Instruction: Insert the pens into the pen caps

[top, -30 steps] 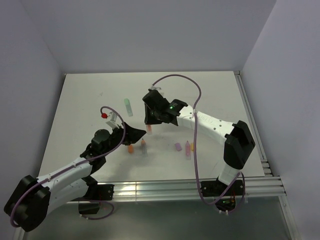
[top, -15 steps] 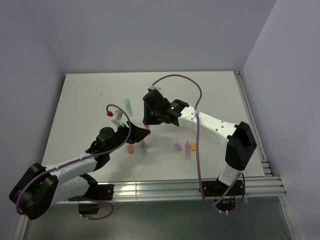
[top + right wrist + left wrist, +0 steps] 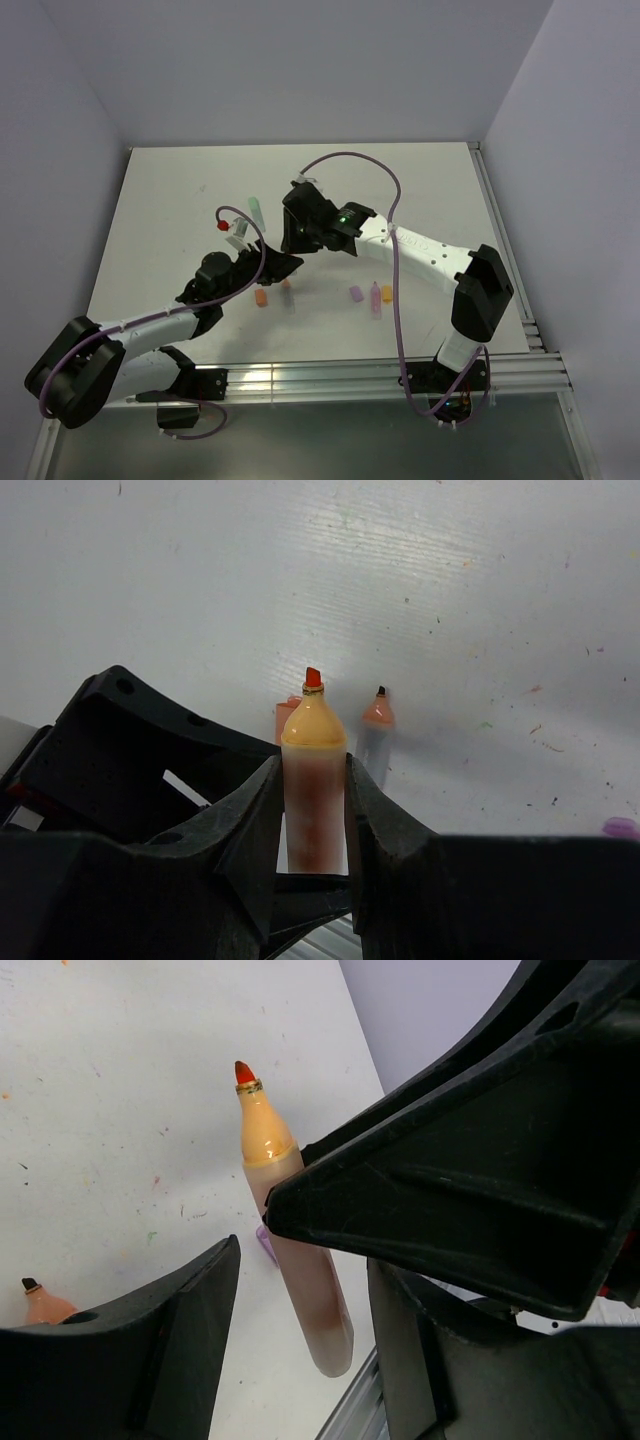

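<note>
My right gripper [image 3: 296,246] is shut on an orange pen [image 3: 313,780] and holds it above the table, tip pointing away from the wrist. My left gripper [image 3: 280,266] is open, its fingers [image 3: 150,1360] on either side of that pen's rear end [image 3: 310,1310] without touching it. A second orange pen [image 3: 288,295] lies on the table beside an orange cap [image 3: 261,298]. A purple cap [image 3: 355,294], a pink-purple pen [image 3: 375,298] and another orange cap [image 3: 386,293] lie to the right. A green pen [image 3: 257,212] lies further back. Its green cap is on.
The white table [image 3: 430,190] ends in a metal rail [image 3: 380,375] at the near edge. White walls close in the back and sides. Purple cables loop over both arms.
My left gripper has moved to the right, bringing its open fingers around the rear of the pen held by the right gripper. The right gripper has shifted slightly left.
</note>
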Controlling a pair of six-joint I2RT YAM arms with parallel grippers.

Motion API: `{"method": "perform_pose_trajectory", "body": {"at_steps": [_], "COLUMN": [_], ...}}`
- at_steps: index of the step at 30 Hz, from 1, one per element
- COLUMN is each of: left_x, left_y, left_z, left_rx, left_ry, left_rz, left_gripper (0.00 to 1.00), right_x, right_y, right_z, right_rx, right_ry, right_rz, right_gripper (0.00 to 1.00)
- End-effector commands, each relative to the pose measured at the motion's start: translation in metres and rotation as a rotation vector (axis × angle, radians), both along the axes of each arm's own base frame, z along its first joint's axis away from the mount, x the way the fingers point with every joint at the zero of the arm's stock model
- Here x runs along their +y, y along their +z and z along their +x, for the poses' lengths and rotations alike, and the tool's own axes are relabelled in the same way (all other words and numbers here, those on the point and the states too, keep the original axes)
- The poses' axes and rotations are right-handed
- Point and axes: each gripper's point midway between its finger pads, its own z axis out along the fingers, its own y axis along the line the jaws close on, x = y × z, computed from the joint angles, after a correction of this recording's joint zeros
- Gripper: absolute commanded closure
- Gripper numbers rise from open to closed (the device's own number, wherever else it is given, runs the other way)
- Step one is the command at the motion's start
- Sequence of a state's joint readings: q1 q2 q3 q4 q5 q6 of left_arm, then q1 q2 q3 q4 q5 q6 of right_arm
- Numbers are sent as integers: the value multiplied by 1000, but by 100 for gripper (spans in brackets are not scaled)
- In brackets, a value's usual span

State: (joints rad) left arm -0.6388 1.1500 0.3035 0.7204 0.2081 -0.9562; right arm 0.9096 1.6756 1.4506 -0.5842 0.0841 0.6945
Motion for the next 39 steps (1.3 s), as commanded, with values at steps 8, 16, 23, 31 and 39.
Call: {"method": "perform_pose_trajectory", "body": {"at_steps": [8,16,23,31,39], "left_x": [-10,-10,-7,-7,-7], "left_y": [33,34,32,30,27], "left_z": [0,-4,-5,-9,-17], "left_rx": [-77,-70,-62,-63,-61], "left_ry": [-40,-52,-45,-60,-105], "left_rz": [-73,-77,-66,-45,5], "left_gripper": [52,75,100,100,100], "right_x": [6,11,8,-16,-48], "right_y": [19,20,21,48,110], "right_z": [-5,-7,-8,2,12], "right_rx": [-40,-41,-56,-158,-303], "right_ry": [10,22,13,-66,-139], "right_rz": [67,75,58,29,44], "right_gripper": [100,100,100,63,48]}}
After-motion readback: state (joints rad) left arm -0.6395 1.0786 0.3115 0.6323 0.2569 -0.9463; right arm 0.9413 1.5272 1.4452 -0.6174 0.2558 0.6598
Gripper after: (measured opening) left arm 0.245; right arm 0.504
